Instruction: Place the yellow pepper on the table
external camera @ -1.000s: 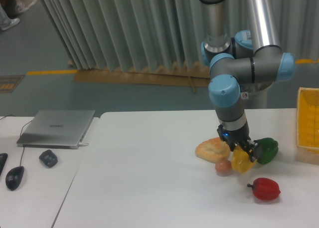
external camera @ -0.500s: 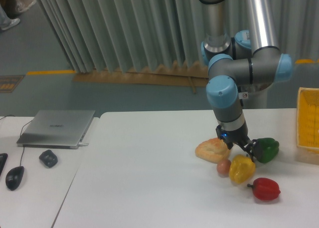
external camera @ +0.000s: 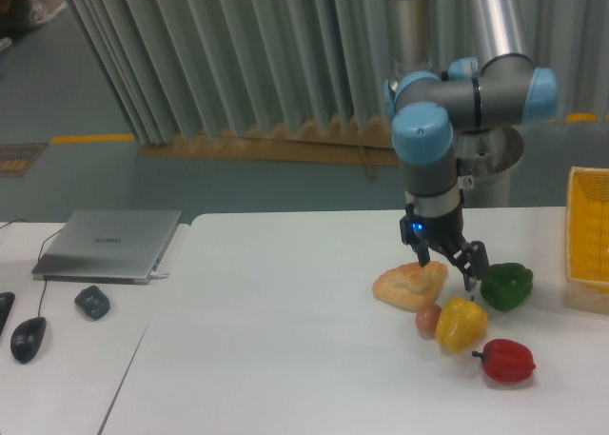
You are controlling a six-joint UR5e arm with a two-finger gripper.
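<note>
Camera view, fixed and facing your arm: the gripper (external camera: 446,268) hangs above the table (external camera: 276,340) with its two fingers spread apart and nothing between them. Just below it, the yellow pepper (external camera: 461,324) rests on the white tabletop, free of the fingers. A small reddish-brown round item (external camera: 427,318) touches the pepper's left side. A bread roll (external camera: 407,285) lies just left of the gripper. You have the green pepper (external camera: 506,286) just right of the gripper, and the red pepper (external camera: 506,360) sits near the yellow one, toward the front. A yellow basket (external camera: 590,230) stands at the right edge. On the smaller desk at left sit a closed laptop (external camera: 109,245) and a mouse (external camera: 28,338).
</note>
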